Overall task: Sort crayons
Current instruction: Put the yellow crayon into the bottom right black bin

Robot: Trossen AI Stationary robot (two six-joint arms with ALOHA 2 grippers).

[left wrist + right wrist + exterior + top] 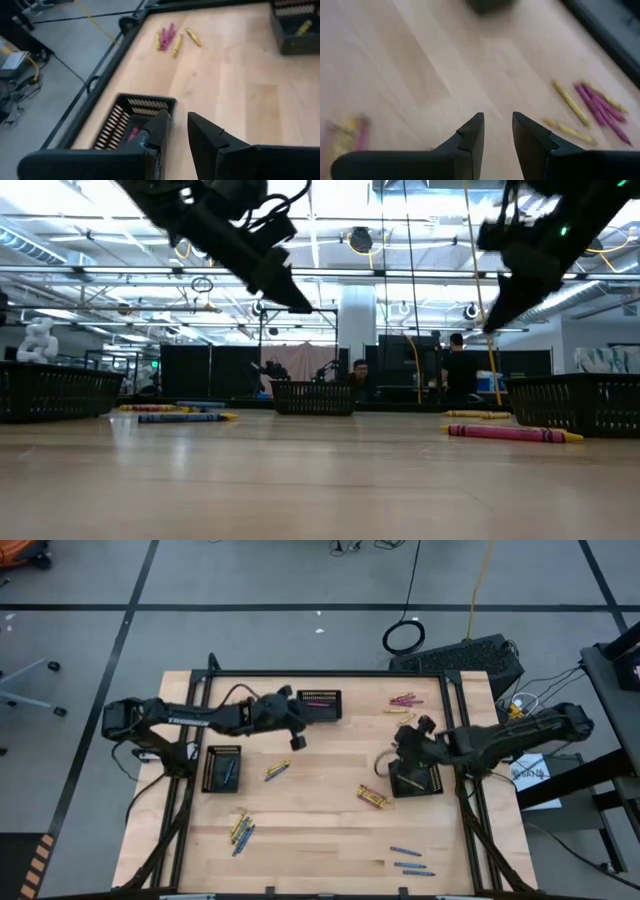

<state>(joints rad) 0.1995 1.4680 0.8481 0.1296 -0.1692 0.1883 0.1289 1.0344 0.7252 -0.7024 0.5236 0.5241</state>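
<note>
The left gripper (297,740) hung above the desk (320,810) just beside the far basket (320,702), its fingers (159,131) parted by a narrow gap with nothing between them; a pink crayon (134,132) lay inside that basket directly beneath the fingertips, which suggested the basket was serving as the bin for pink ones. The right gripper (410,732) hovered over the basket on its own side (415,780), jaws likewise a little apart and empty in its wrist view, pointed toward a mixed cluster of pink and yellow crayons (403,699) lying just ahead of it near the desk's far edge. Between the two grippers, closer to the near edge, lay a small blue-and-yellow pair (277,771) and a pink-and-yellow bundle (373,798). Toward the near edge from the third basket (222,769), which held a blue crayon, a blue and yellow pile (241,830) waited. By the near edge on the right gripper's side, three blue crayons (406,860) sat well apart from everything. Most crayons were still loose on the desk, so sorting looked only begun. Each basket seemed assigned one colour, placed within easy reach of the nearer arm.
</note>
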